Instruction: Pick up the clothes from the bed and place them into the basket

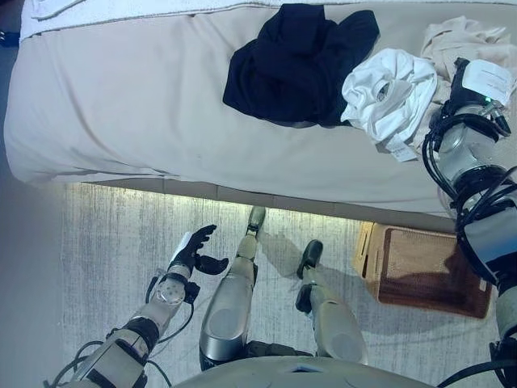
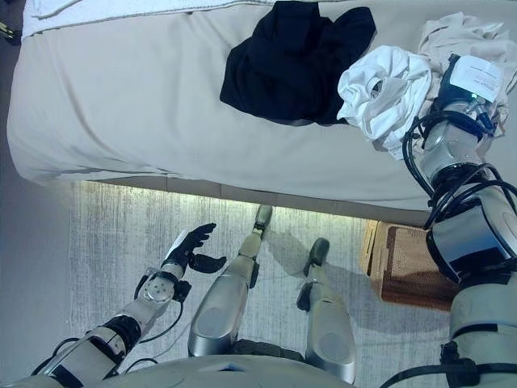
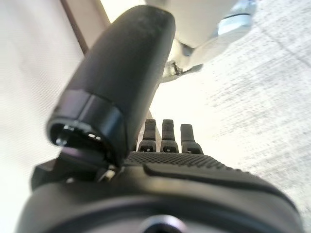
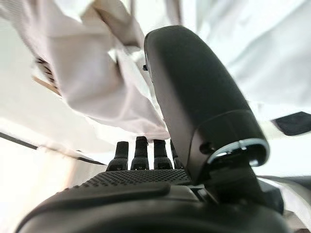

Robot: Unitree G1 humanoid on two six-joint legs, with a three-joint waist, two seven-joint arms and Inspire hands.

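A black garment (image 1: 299,65), a white one (image 1: 388,93) and a beige one (image 1: 464,40) lay bunched on the bed (image 1: 121,97). The right hand (image 4: 160,160) reached over the beige cloth, fingers straight, gripping nothing. The left hand (image 1: 192,250) hung open over the rug (image 1: 113,242). The basket (image 1: 428,271) sat on the floor beside the bed.

1. This is a bedroom in a home: a bed (image 1: 145,97) with a beige cover fills the upper part of the head views.
2. Loose clothes lie on the bed: a black garment (image 1: 295,65), a white one (image 1: 388,93), a cream one (image 1: 460,40).
3. Below the bed's edge lies a pale grey rug (image 1: 121,234), and on it a wooden basket (image 1: 424,271).
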